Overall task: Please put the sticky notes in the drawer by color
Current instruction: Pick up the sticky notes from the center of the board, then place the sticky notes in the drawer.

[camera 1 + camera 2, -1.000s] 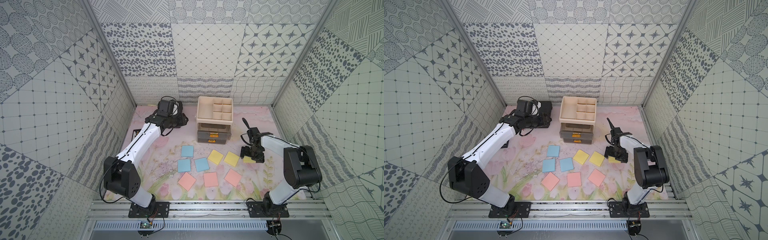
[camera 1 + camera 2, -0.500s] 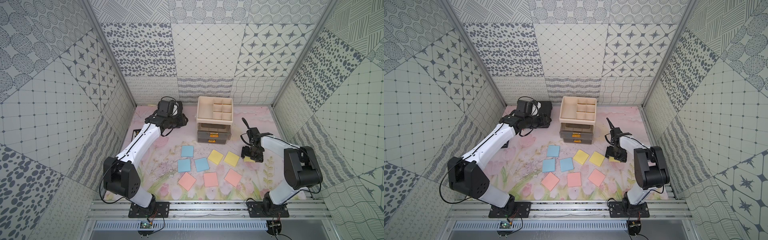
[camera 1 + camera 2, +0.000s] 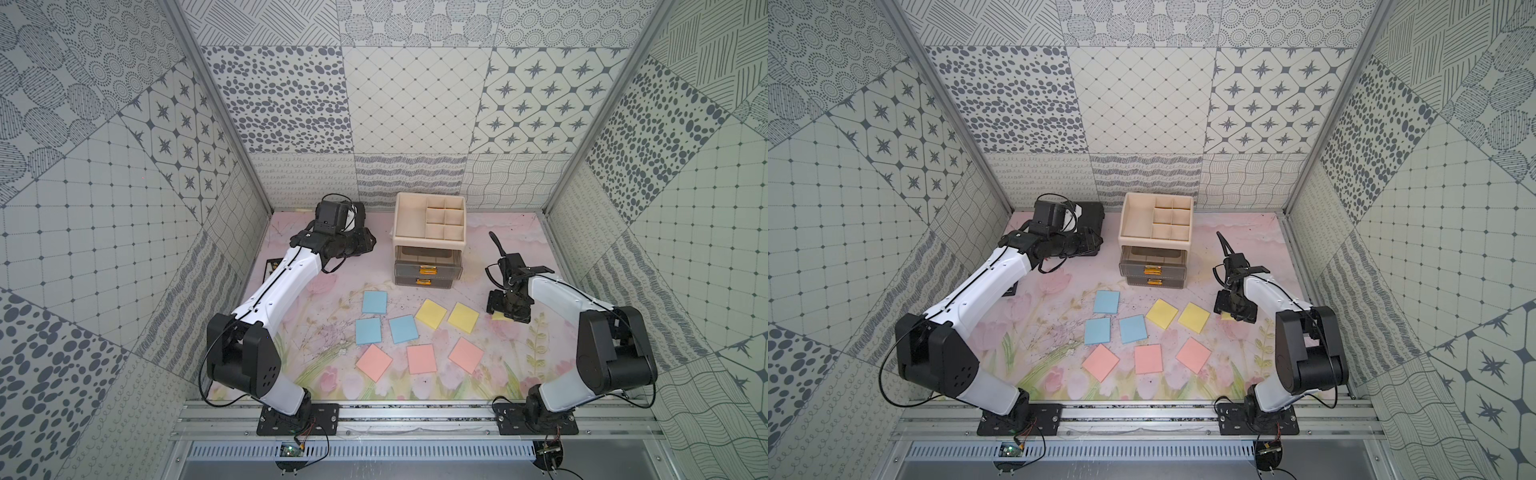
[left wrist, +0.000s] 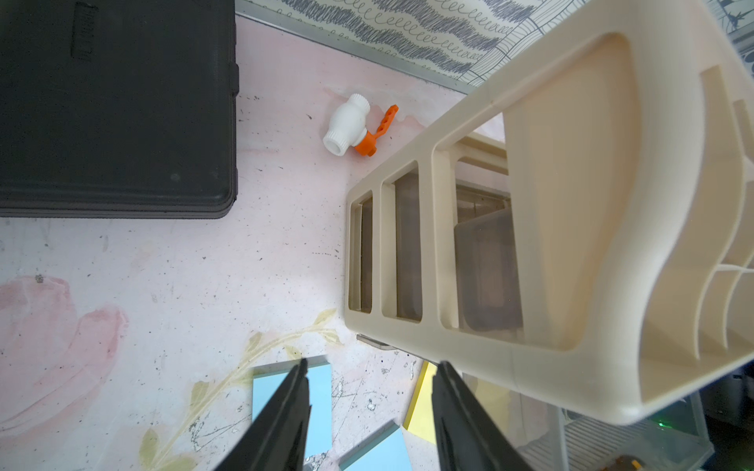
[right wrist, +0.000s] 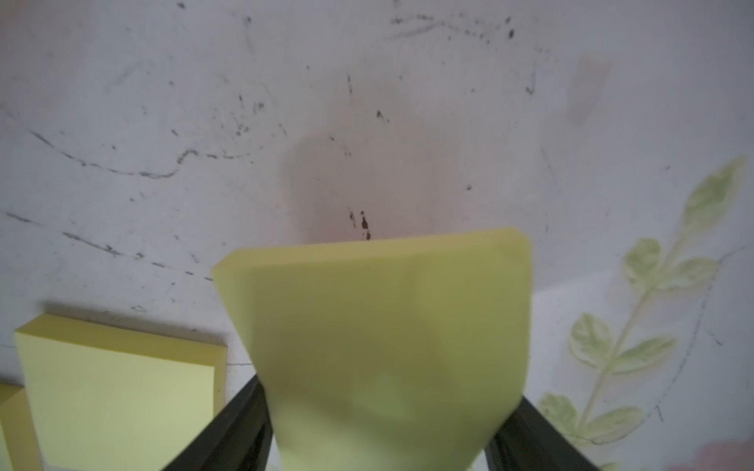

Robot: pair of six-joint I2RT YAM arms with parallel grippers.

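Eight sticky notes lie flat on the floral mat in both top views: three blue (image 3: 374, 302), two yellow (image 3: 432, 314) and three pink (image 3: 422, 359). A third yellow sticky note (image 5: 383, 326) sits between the fingers of my right gripper (image 3: 505, 309), which is shut on its two side edges; only a corner of it (image 3: 1227, 316) shows from above. The cream drawer (image 3: 428, 226) stands at the back middle with its top drawer (image 3: 428, 254) pulled out. My left gripper (image 4: 372, 363) hangs open and empty beside the drawer's left side (image 4: 408, 244).
A flat black case (image 4: 114, 106) lies at the back left, under my left wrist. A white valve with an orange handle (image 4: 351, 130) lies between the case and the drawer. A small dark object (image 3: 270, 268) sits by the left wall.
The right gripper's fingers have closed in onto the yellow sticky note. The left arm has not moved.
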